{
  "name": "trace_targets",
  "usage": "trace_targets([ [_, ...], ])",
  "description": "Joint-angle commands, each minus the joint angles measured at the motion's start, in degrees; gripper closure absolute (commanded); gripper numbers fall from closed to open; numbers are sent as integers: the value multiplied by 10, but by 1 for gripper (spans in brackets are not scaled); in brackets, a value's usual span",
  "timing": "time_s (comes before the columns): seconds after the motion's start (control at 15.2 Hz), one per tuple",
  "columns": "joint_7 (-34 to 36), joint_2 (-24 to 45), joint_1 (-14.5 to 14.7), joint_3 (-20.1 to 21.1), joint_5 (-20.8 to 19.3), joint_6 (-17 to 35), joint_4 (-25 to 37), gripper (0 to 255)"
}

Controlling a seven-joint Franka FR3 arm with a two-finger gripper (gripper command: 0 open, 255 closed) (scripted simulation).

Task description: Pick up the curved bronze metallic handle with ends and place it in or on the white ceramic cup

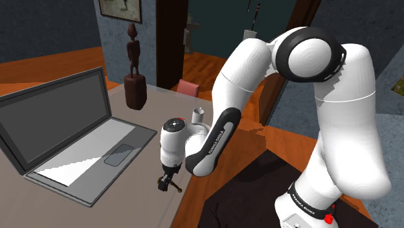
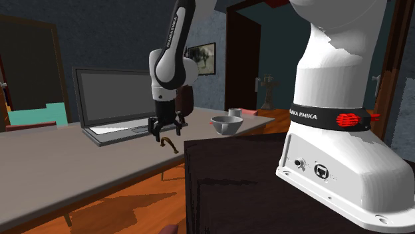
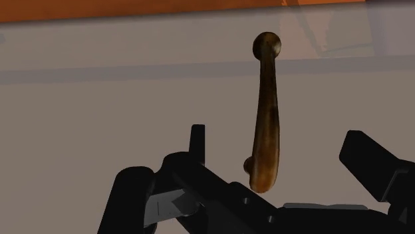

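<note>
Handle (image 3: 267, 113) just beneath spread hand (image 2: 166, 128)

1. The white arm (image 1: 349, 116) rises from its base (image 2: 332, 166) at the shoulder view's lower right. It bends at a dark-jointed elbow near that view's top and slopes down toward the left.
2. The forearm (image 1: 217, 139), black along its underside with lettering on it, drops steeply to the wrist (image 1: 173, 139).
3. The wrist is turned so that the all-black end effector (image 1: 169, 180) points straight down.
4. In the wrist view its two fingers (image 3: 372, 166) stand well apart, and neither pad presses on anything.
</note>
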Motion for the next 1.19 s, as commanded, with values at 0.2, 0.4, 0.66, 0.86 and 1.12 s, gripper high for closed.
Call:
trace_targets([
  [0.2, 4, 17, 5, -7, -5, 8, 9, 0],
  [0.4, 4, 17, 5, -7, -5, 8, 9, 0],
  [0.66, 4, 17, 5, -7, -5, 8, 9, 255],
  [0.86, 4, 17, 5, -7, -5, 8, 9, 255],
  [1.12, 4, 17, 5, -7, -5, 8, 9, 255],
])
